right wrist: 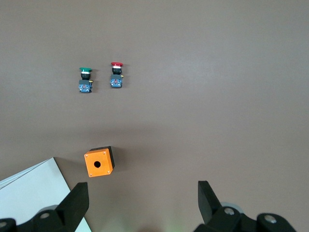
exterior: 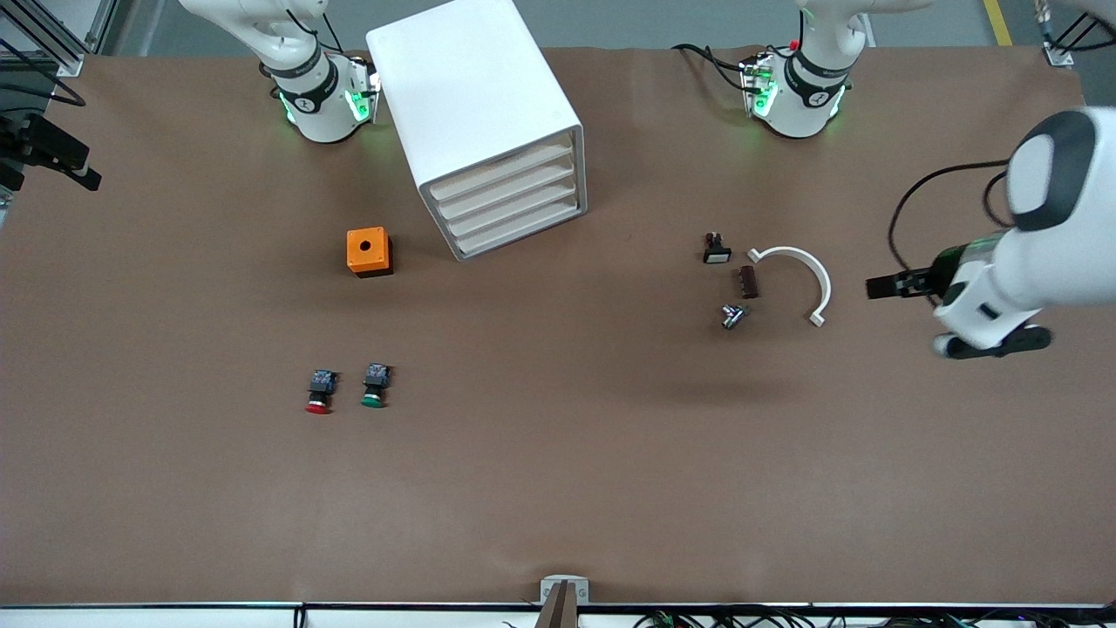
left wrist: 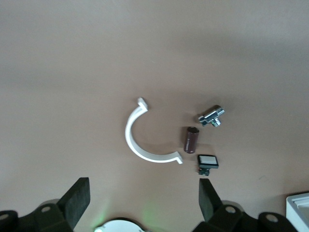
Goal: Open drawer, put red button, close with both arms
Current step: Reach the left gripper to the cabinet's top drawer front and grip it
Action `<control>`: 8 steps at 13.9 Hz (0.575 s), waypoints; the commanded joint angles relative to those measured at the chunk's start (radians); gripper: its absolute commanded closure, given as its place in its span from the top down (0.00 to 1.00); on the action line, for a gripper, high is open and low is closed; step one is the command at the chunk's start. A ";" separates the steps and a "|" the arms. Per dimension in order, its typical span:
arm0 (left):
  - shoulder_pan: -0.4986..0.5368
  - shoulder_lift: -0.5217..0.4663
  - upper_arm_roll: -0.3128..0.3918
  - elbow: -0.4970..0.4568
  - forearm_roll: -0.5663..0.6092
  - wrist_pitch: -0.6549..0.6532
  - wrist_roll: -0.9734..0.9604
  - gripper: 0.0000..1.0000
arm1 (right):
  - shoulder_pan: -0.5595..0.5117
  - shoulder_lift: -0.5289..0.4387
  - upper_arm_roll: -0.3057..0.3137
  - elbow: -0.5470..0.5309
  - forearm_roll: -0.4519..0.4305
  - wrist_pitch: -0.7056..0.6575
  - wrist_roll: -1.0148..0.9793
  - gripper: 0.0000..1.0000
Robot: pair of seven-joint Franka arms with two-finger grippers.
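Both sets of jaws stand wide apart and hold nothing: the left gripper (left wrist: 140, 203) hangs high over the table (exterior: 558, 488) toward the left arm's end, looking down on a white curved clip (left wrist: 145, 140), a brown cylinder (left wrist: 191, 140), a chrome fitting (left wrist: 211, 116) and a small white-topped switch (left wrist: 207, 163); the right gripper (right wrist: 140, 203) hangs over the ground between the cabinet (exterior: 475, 105) and an orange box (right wrist: 99, 162), at the far left edge of the front view. No step of the task is yet done. The cabinet stands near the robots' bases, turned at an angle, with all four drawers flush; the drawer (exterior: 510, 188) to be used, second from the top, is shut. The red button (exterior: 320, 392) lies on the table well apart from the cabinet and nearer to the front camera, cap toward that camera, just beside a green button (exterior: 375, 386) of like build. The step in hand is judged to be the approach to the drawer. The next move calls for one gripper to descend to the second drawer front, catch its edge without touching the drawers above and below, and pull straight out along the cabinet's angled axis. The later pick must take the red cap, not the green one.
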 commanded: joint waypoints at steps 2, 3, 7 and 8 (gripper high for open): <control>-0.116 0.118 0.000 0.101 -0.088 -0.021 -0.207 0.99 | -0.003 -0.017 0.005 -0.014 0.000 0.007 0.004 1.00; -0.151 0.163 0.000 0.134 -0.159 -0.022 -0.295 0.99 | -0.003 -0.017 0.005 -0.014 -0.002 0.007 0.004 1.00; -0.274 0.329 0.000 0.251 -0.440 -0.022 -0.702 0.99 | -0.003 -0.017 0.005 -0.014 -0.002 0.007 0.002 1.00; -0.296 0.364 -0.002 0.269 -0.500 -0.022 -0.791 0.99 | -0.003 -0.017 0.005 -0.014 -0.002 0.007 0.002 1.00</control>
